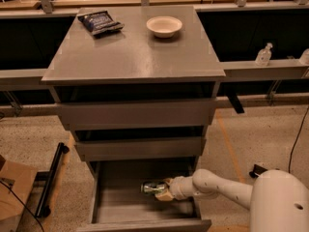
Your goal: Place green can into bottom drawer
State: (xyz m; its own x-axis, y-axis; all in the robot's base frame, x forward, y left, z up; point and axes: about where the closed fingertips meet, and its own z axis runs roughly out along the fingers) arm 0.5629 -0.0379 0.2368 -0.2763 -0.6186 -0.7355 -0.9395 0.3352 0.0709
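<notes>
The green can (pixel 151 187) lies on its side, held by my gripper (pixel 163 191), over the floor of the open bottom drawer (pixel 145 224) of the grey cabinet. The gripper reaches in from the right on a white arm (pixel 217 187) and is shut on the can's right end. The can is over the drawer floor; I cannot tell whether it touches or how high it is. The two shallower drawers above are pulled out only slightly.
On the cabinet top (pixel 135 52) lie a dark blue chip bag (pixel 100 22) at the back left and a white bowl (pixel 164 26) at the back centre. A cardboard box (pixel 12 187) and a black bar (pixel 52 178) are on the floor at left.
</notes>
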